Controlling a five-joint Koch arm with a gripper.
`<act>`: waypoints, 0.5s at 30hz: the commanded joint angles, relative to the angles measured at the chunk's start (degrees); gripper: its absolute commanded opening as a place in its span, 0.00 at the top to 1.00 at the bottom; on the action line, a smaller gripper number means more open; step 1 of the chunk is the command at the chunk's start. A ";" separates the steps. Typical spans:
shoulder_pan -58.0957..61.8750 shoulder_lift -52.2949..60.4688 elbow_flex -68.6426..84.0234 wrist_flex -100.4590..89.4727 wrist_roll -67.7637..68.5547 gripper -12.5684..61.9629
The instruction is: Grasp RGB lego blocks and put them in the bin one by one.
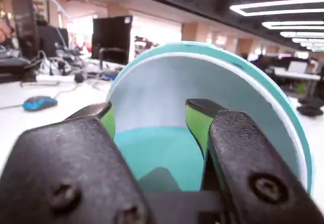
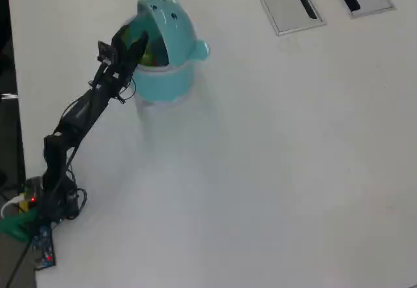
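The end effector is hovering over the bin's mouth, jaws spread and gripping nothing. The bin is standing on the white table, dome lid raised.

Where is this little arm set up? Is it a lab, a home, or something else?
It looks like an open-plan office. The wrist view shows dark monitors on desks, a blue computer mouse and long ceiling light strips. The arm works on a white table beside a teal bin.
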 commanded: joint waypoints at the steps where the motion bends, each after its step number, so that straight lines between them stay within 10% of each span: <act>1: 0.70 2.64 -0.97 -0.79 -3.08 0.49; 15: -5.01 17.58 16.96 -2.11 -1.93 0.49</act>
